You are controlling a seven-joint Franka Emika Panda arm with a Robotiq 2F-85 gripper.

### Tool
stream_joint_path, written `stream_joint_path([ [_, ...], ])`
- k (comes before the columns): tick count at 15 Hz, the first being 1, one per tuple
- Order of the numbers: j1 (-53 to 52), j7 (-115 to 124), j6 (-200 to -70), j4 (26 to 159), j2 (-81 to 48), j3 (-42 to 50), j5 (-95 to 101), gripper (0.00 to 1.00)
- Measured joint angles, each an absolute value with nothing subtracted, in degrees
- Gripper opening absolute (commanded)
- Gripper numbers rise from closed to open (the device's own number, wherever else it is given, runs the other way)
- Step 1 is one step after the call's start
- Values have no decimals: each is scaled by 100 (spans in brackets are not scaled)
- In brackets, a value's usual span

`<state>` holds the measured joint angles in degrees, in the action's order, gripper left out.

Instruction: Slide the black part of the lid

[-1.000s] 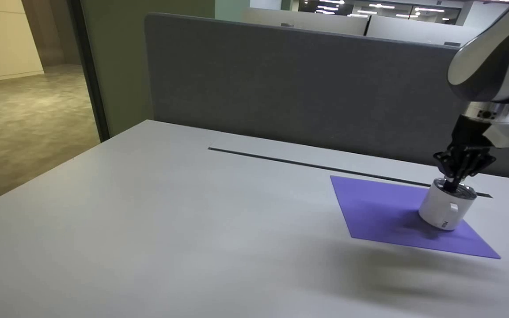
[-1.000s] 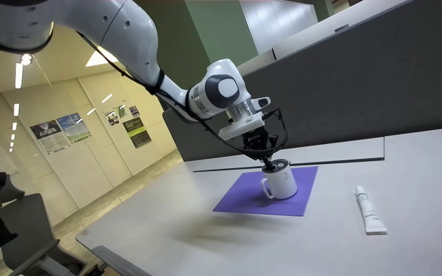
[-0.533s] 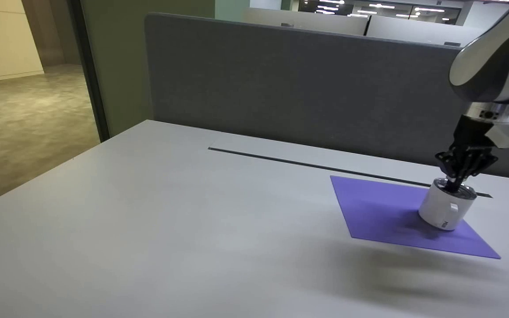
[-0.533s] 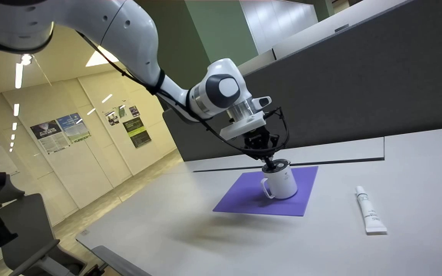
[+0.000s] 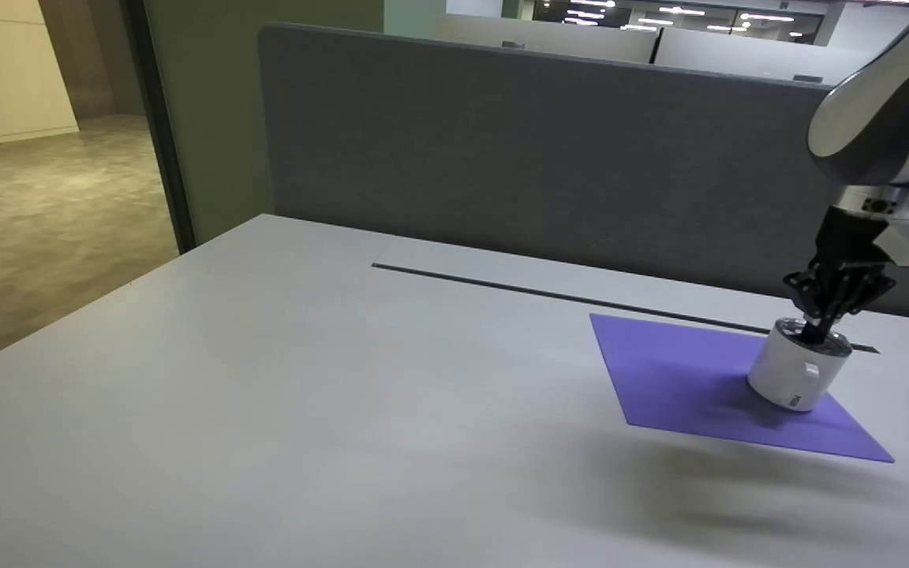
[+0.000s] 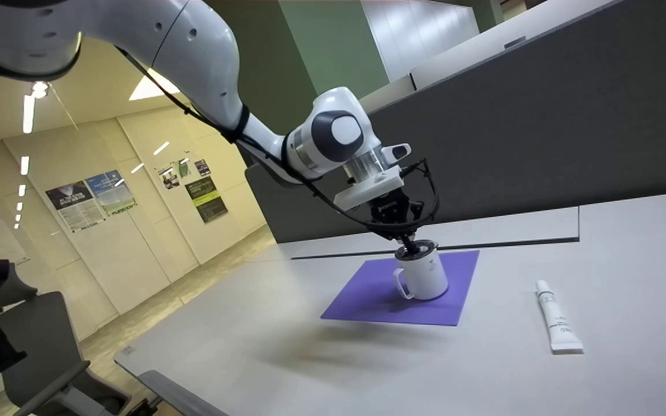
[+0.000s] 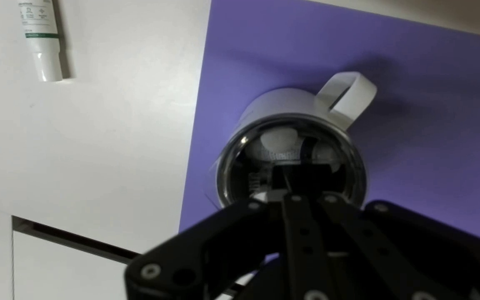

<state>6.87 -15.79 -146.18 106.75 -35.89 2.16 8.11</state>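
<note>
A white mug [image 5: 782, 377] with a handle stands upright on a purple sheet; it also shows in an exterior view [image 6: 428, 280] and the wrist view [image 7: 281, 102]. A dark, shiny round lid [image 7: 279, 139] covers it and also shows in an exterior view [image 5: 838, 345]. My gripper [image 5: 815, 334] comes down over the mug with its fingers together, tips at the lid's top. It also shows in an exterior view [image 6: 412, 249] and the wrist view [image 7: 306, 179]. I cannot tell the lid's black part from the dark fingertips and reflections. Nothing shows between the fingers.
The purple sheet [image 5: 683, 394] lies on a white table [image 5: 304, 410]. A white tube [image 6: 558, 320] lies on the table apart from the mug. A dark slot [image 5: 541, 294] runs along the table before a grey partition [image 5: 502, 158].
My gripper has moved slightly to the right across the lid in both exterior views, fingers still together. The mug, sheet and tube have stayed in place.
</note>
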Motion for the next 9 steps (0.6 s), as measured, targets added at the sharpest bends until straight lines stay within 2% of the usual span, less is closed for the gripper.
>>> stream_joint_path([
  [9, 894, -1623, -14564, 10620, -3553, 50, 306, 0],
])
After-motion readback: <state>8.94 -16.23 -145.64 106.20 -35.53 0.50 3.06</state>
